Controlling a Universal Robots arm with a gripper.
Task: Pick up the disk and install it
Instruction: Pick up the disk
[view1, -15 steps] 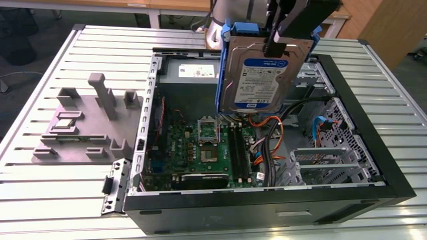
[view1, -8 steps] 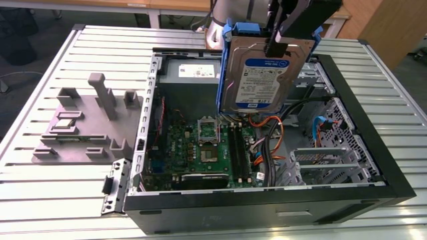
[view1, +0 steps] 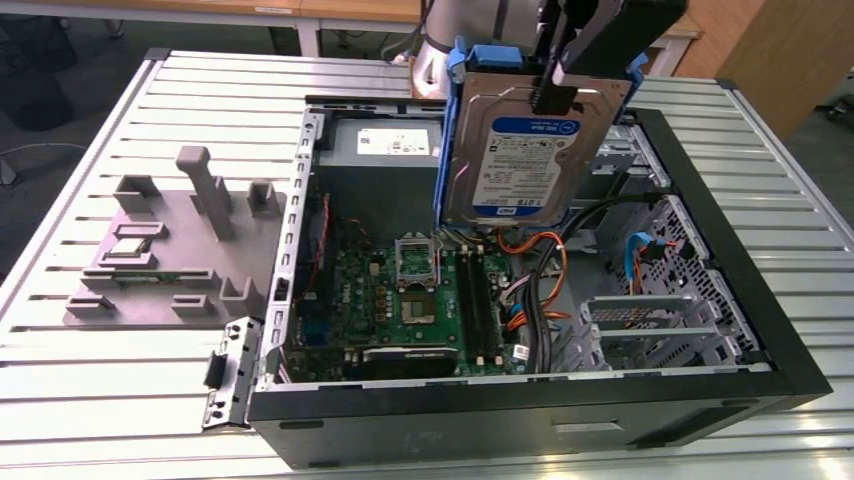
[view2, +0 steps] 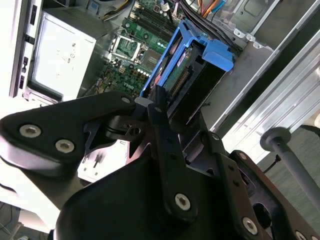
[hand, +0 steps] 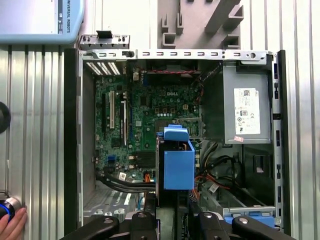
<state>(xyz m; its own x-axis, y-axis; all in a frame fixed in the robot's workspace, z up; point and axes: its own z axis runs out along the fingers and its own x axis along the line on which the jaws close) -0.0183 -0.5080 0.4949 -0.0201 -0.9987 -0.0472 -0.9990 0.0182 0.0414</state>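
Observation:
The disk (view1: 523, 150) hangs upright above the open computer case (view1: 747, 300), its white-and-blue label facing the exterior view and its blue carrier framing the silver body. My gripper (view1: 555, 92) is shut on its upper edge, well above the motherboard (view1: 407, 300). In the second wrist view the disk (view2: 192, 65) shows end-on between the black fingers (view2: 159, 107). In the first wrist view the disk (hand: 178, 160) is a blue strip over the case's middle, with my gripper (hand: 175, 216) behind it.
A metal drive cage (view1: 654, 320) sits at the case's near right corner in the exterior view. The silver power supply (view1: 387, 145) sits in the far left corner. A grey parts fixture (view1: 174, 250) lies on the slatted table (view1: 107, 380). A hand (hand: 12, 225) rests beside the case.

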